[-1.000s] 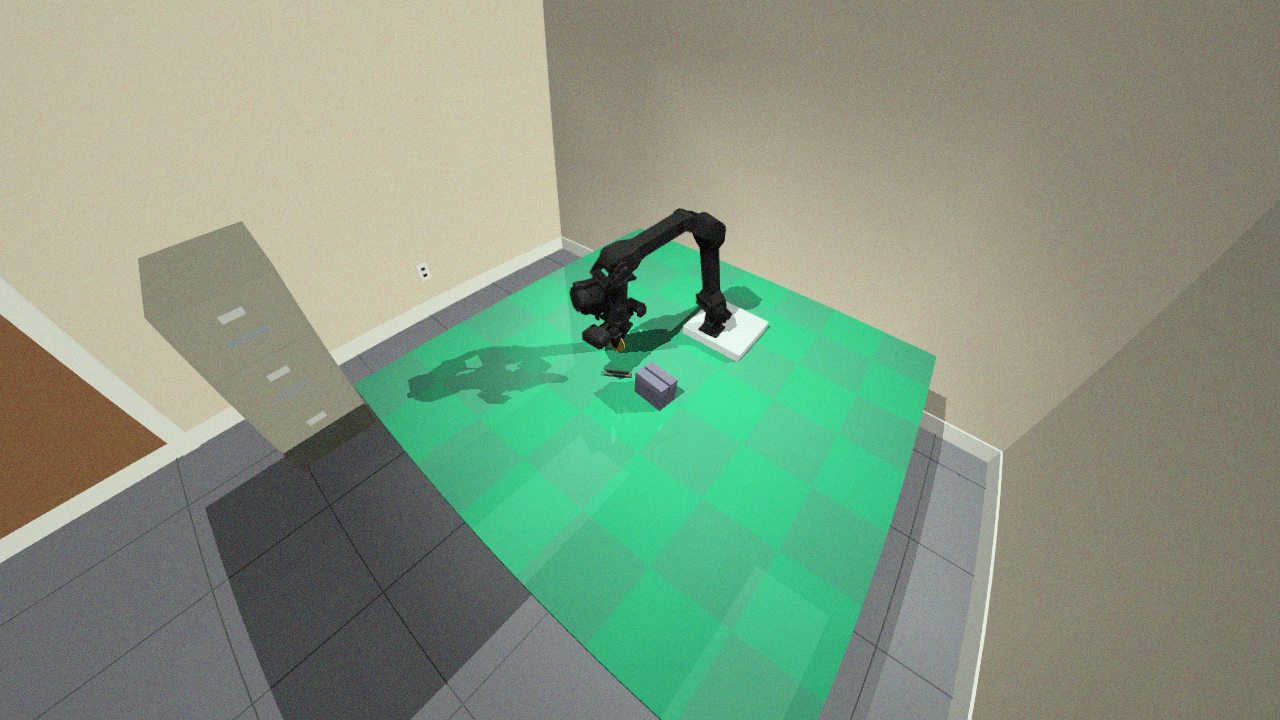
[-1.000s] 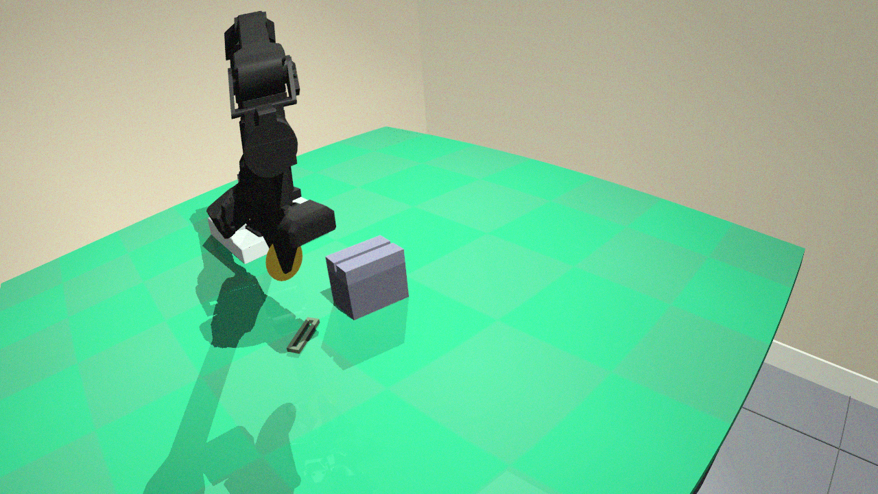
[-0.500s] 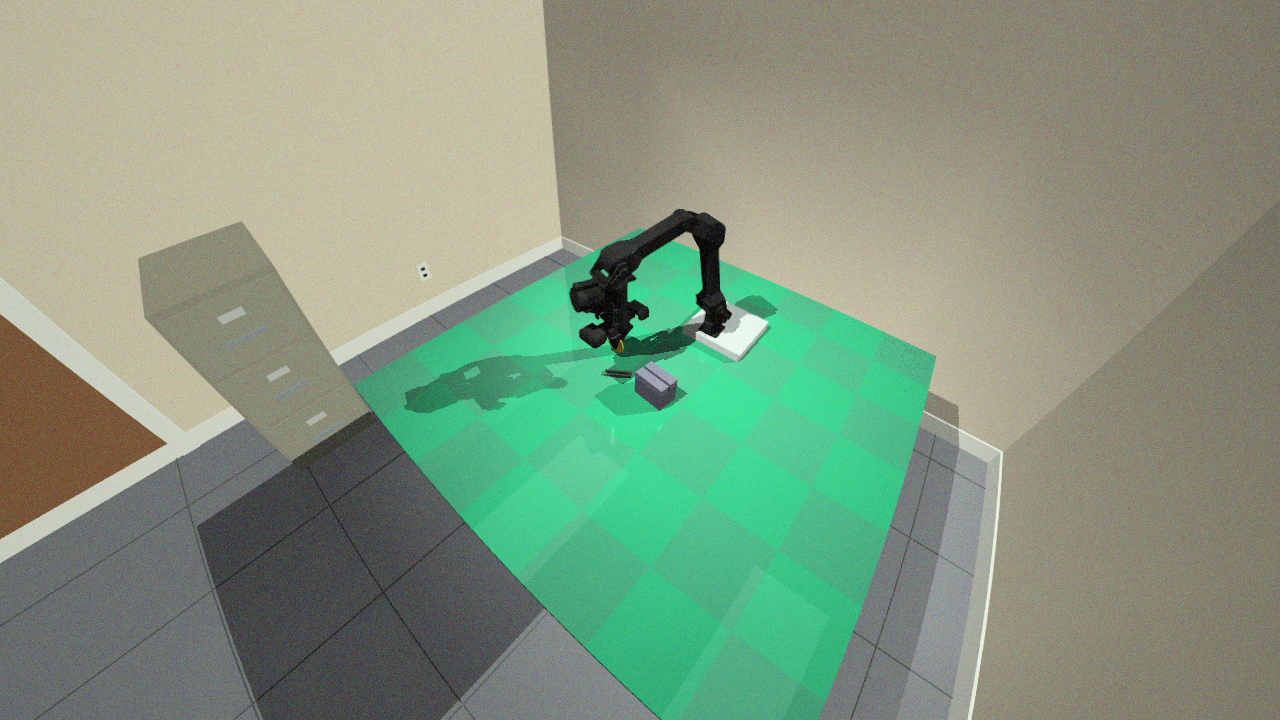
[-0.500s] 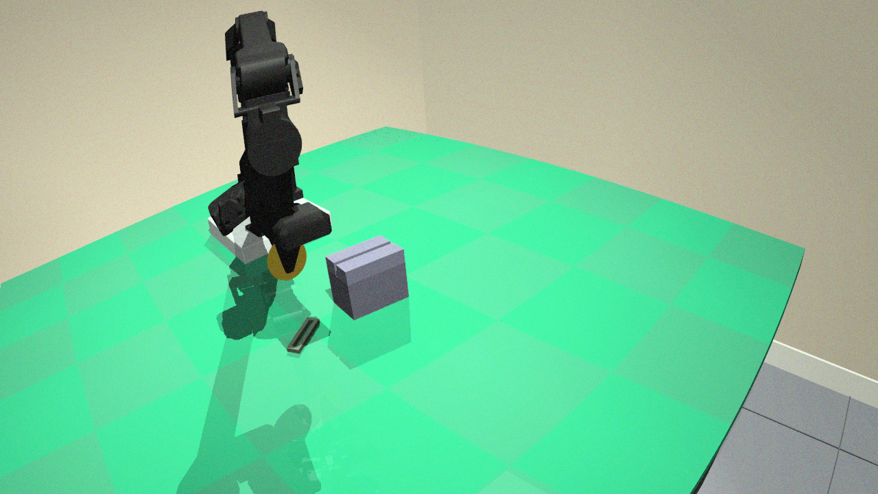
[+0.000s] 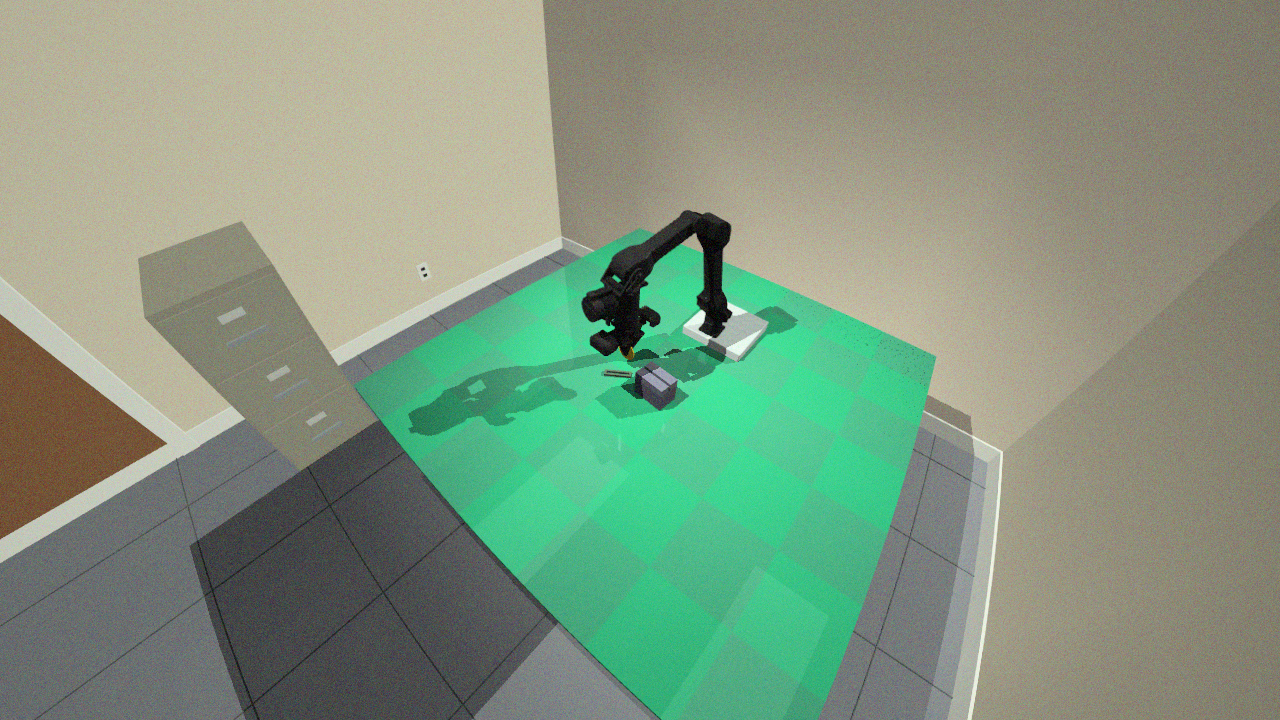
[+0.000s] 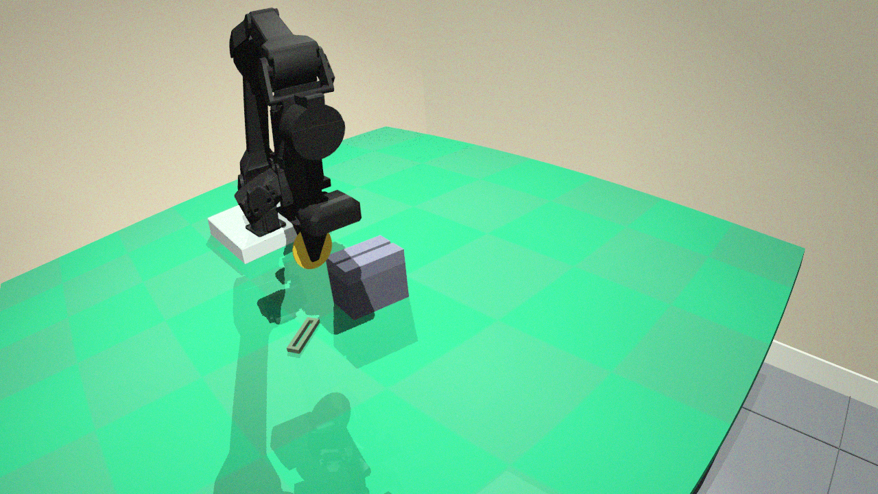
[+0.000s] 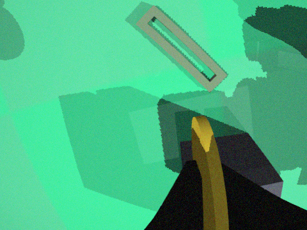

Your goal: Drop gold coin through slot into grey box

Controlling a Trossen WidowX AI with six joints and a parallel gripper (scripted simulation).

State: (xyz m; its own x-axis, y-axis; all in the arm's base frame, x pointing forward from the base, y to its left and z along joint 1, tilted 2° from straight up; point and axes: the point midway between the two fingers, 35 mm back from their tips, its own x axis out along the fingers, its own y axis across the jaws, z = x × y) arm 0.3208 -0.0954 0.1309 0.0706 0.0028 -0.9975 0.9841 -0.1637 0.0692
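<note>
Exterior view, left of centre: gripper (image 6: 312, 252) pinched on the coin (image 6: 304, 258), which hangs edge-down above the table (image 6: 552, 294). Below it lies the holder (image 6: 303, 335), unoccupied. Just right of the coin: the box (image 6: 368, 275), slot (image 6: 367, 251) on top.

High corner, low front (wrist downward)

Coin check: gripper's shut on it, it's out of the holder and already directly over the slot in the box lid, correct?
Not over the slot yet. In the exterior view the gripper holds the coin beside the box, short of its slot. The holder is empty.
</note>
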